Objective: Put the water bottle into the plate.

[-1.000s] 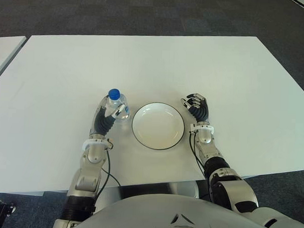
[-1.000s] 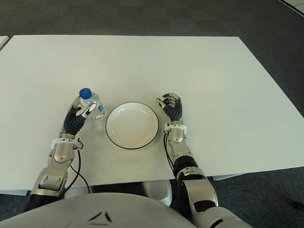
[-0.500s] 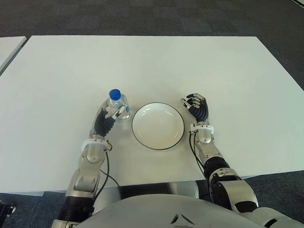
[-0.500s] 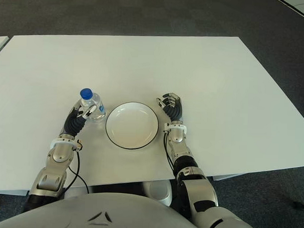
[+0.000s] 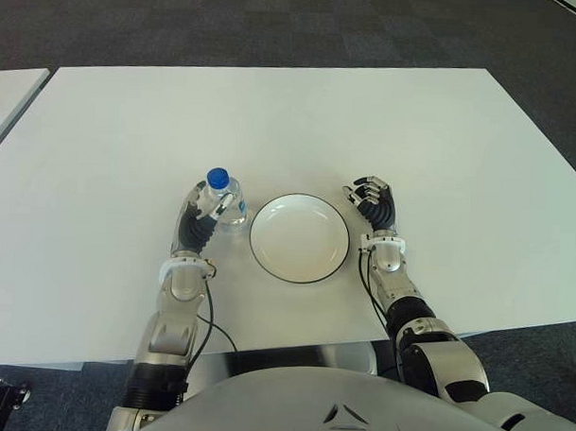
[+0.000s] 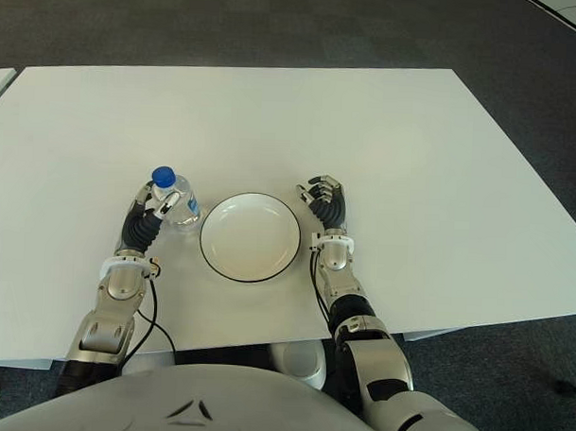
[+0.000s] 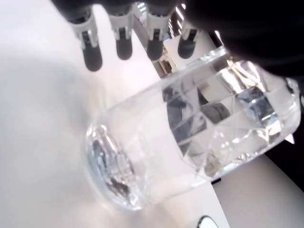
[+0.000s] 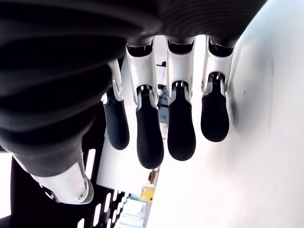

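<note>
A clear water bottle (image 5: 226, 198) with a blue cap stands upright on the white table (image 5: 272, 120), just left of the white plate (image 5: 299, 239) with a dark rim. My left hand (image 5: 201, 212) is up against the bottle's left side. In the left wrist view the bottle (image 7: 190, 142) fills the space by the palm, while the fingers (image 7: 123, 42) reach straight past it without wrapping it. The plate holds nothing. My right hand (image 5: 372, 201) shows beside the plate's right edge, fingers (image 8: 180, 128) relaxed and holding nothing.
The table edge runs close in front of my body. A second white table (image 5: 9, 88) shows at the far left, across a gap. Dark carpet (image 5: 276, 26) lies beyond the far edge.
My left forearm has swung slightly, so the hand sits a little more to the right. Bottle, plate and right hand have not moved.
</note>
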Controlling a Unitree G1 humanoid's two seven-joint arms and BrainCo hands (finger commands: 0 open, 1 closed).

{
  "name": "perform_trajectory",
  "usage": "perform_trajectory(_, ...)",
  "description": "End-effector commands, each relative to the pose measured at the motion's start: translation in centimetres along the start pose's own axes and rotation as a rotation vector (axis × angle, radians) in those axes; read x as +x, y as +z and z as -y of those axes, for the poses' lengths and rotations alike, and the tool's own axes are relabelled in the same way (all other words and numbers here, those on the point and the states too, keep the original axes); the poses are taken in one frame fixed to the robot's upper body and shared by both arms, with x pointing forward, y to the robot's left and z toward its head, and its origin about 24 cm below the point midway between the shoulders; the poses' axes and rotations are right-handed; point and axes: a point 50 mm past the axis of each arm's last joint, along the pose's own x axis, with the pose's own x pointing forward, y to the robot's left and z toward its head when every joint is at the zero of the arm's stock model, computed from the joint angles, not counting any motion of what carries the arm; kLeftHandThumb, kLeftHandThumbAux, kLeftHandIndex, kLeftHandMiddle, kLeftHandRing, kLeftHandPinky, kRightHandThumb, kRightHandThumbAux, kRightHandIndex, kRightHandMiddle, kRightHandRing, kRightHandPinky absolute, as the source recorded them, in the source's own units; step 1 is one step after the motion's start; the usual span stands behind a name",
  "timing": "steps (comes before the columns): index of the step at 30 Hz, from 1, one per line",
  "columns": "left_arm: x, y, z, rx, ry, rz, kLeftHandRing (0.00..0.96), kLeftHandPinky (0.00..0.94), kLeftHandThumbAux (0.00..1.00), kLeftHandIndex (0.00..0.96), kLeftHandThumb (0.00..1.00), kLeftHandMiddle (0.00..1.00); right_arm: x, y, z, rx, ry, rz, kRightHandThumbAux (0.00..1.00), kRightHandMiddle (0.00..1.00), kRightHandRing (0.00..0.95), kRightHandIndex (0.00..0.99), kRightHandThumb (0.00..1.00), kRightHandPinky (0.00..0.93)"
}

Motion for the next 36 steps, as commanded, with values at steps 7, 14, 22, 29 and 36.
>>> perform_trajectory(7,1.3,-0.4,1.1,0.01,0.096,-0.073,0.1,0.192,0.305,0.0,0.694,0.039,-0.7,-0.7,0.0,-0.001,0.0,-0.026,0.728,0.639,0.649,0.433,0.708,0.639)
perform_trajectory(14,2.3,0.0,2.0,-0.014,0.141,-0.083,0.07,0.155,0.32,0.0,0.706,0.005,-0.7,-0.7,0.0,-0.002,0.003,-0.026,0.728,0.635,0.647,0.433,0.708,0.645)
perform_trajectory(22,3.2,1.1,2.9,-0.017,0.231,-0.023,0.054,0.139,0.324,0.0,0.725,0.0,-0.8,-0.6,0.0,-0.003,-0.005,-0.026,0.728,0.632,0.646,0.433,0.708,0.655)
perform_trajectory(29,3.9,1.9,3.4,0.009,0.274,0.041,0.042,0.122,0.329,0.0,0.736,0.0,-0.8,-0.7,0.0,-0.002,-0.002,-0.032,0.728,0.632,0.647,0.433,0.708,0.654)
perform_trajectory(36,4.6,2.3,3.9,0.08,0.3,0.115,0.02,0.087,0.33,0.0,0.736,0.0,-1.0,-0.7,0.0,0.003,-0.002,-0.027,0.728,0.63,0.646,0.433,0.708,0.655)
